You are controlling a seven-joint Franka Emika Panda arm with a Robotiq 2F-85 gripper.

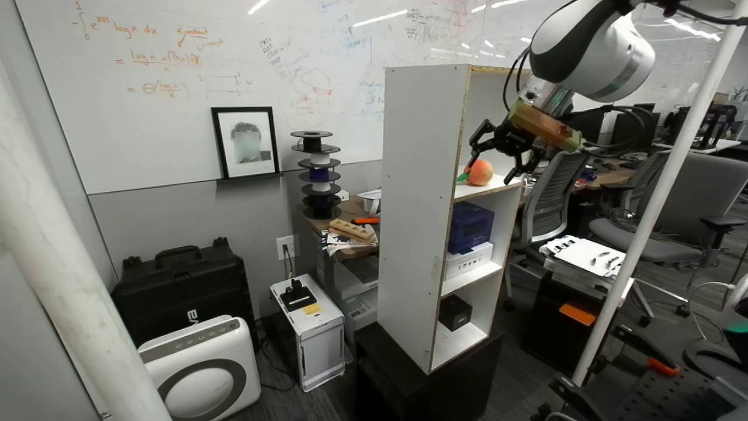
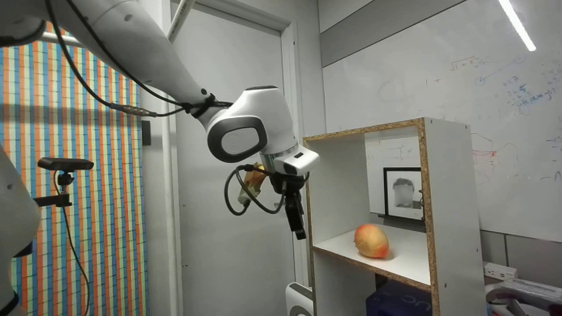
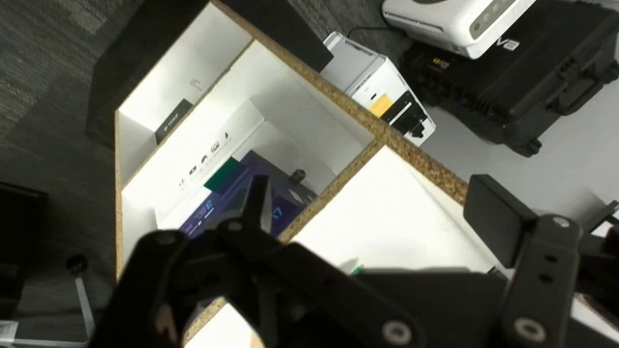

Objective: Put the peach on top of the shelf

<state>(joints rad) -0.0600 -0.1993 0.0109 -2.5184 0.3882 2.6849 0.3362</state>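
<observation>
One white robot arm (image 2: 153, 57) with black trim nearest, extending in from upper left in an exterior view. Black two-finger gripper (image 1: 489, 171) at its end, tilted down, jaws wide apart; wrist view shows the same. It hangs at the front of the tall narrow white shelf (image 1: 418, 204) with raw chipboard edges. Task item: round orange-pink peach (image 2: 371, 241), on the floor of the shelf's uppermost compartment, below the shelf's top. Visible gap between peach and gripper in an exterior view, gripper to the left. Middle compartment: dark blue box (image 1: 472, 225) on a flat white box (image 1: 470, 261). Bottom compartment: small black box (image 1: 456, 311). Shelf stands on a black base (image 1: 444, 397).

Low down, left of the shelf in an exterior view: white rectangular case (image 1: 321, 345), white appliance (image 1: 201, 386) with a grey ring, black hard case (image 1: 181, 286) behind that. Farther back: stack of black, white and blue spools (image 1: 318, 175). Black-framed portrait (image 1: 251, 155) sits at the lower edge of the whiteboard (image 1: 140, 117), which carries handwriting in several colours and is farthest.
</observation>
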